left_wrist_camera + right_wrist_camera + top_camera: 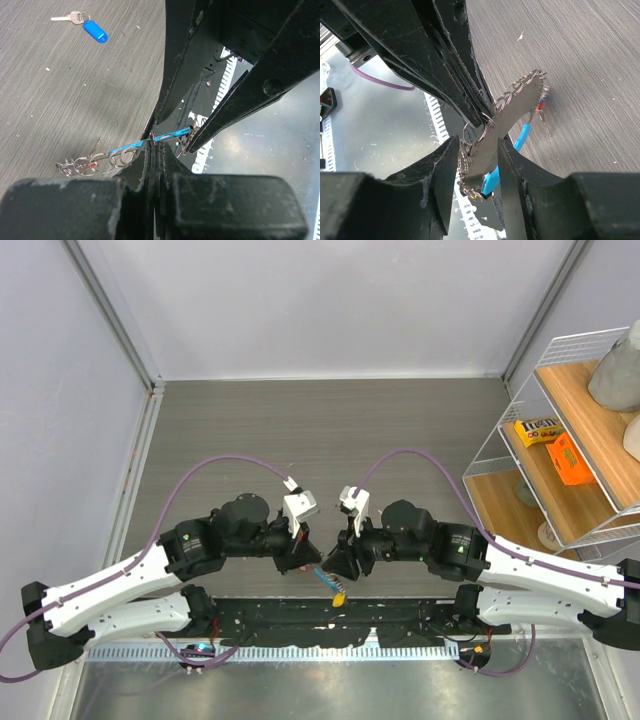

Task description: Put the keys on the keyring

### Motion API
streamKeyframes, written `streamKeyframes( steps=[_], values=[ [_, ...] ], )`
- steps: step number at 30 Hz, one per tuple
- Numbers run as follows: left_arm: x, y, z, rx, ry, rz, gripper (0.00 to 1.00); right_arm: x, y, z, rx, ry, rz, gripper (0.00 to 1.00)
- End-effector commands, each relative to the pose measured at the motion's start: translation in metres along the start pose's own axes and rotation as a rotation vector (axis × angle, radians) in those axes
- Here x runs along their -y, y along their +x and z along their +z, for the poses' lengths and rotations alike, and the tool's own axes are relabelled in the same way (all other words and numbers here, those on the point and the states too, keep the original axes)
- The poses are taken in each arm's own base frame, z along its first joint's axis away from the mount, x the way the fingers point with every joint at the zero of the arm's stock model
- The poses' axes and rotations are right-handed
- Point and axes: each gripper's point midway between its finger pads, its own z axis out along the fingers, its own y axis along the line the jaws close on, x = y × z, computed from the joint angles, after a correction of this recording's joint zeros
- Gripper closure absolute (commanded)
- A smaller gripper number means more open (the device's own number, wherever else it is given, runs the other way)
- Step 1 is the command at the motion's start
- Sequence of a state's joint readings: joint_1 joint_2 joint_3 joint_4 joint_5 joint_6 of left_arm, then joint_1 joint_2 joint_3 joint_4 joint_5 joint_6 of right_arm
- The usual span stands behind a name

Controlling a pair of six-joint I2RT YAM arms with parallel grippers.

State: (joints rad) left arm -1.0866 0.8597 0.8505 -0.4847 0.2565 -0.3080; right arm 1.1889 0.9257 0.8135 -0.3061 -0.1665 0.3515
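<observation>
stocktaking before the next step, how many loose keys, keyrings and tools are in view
loose keys: 1, the blue-tagged key
keyrings: 1, the keyring
tools: 2, the left tool and the right tool
total: 4

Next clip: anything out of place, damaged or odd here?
Nothing spilled or damaged. One blue-tagged key lies loose on the table, apart from the keyring, which the left end effector pinches close to the table's near edge. The right end effector straddles the ring, not closed on it.
</observation>
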Motion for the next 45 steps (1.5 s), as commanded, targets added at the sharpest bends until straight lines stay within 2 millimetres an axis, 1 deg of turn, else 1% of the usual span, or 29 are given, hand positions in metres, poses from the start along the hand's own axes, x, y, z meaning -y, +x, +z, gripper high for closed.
streamKeyframes(
  steps=[1,11,16,19,23,26,37,41,44,45],
  values=[
    [0.013,-0.034,-0.012,0.108,0.023,0.021,1.0,-0.013,-0.023,-0.001,0.069,-0.037,0.011,0.6],
    [0.015,-0.031,-0.01,0.104,0.036,0.024,1.0,-0.017,-0.025,0.005,0.092,-0.059,0.026,0.68],
    [0.014,-0.033,-0.013,0.114,0.023,0.025,1.0,-0.014,-0.019,0.009,0.066,-0.051,0.028,0.7],
    [0.014,-0.033,-0.016,0.117,0.018,0.03,1.0,-0.01,-0.014,0.009,0.054,-0.036,0.031,0.7],
    [0.014,-0.032,-0.018,0.115,0.019,0.031,1.0,-0.008,-0.017,0.003,0.08,-0.022,0.033,0.66],
    [0.014,-0.033,-0.019,0.12,0.016,0.035,1.0,-0.01,-0.021,-0.001,0.097,-0.025,0.037,0.65],
    [0.014,-0.036,-0.021,0.132,0.009,0.035,1.0,-0.013,-0.014,0.009,0.062,-0.043,0.046,0.66],
    [0.014,-0.037,-0.022,0.136,0.01,0.036,1.0,-0.013,-0.015,0.009,0.063,-0.041,0.04,0.75],
    [0.014,-0.037,-0.023,0.138,0.008,0.038,1.0,-0.012,-0.015,0.008,0.065,-0.034,0.042,0.88],
    [0.013,-0.037,-0.023,0.139,0.007,0.036,1.0,-0.012,-0.016,0.006,0.069,-0.034,0.04,0.91]
  ],
)
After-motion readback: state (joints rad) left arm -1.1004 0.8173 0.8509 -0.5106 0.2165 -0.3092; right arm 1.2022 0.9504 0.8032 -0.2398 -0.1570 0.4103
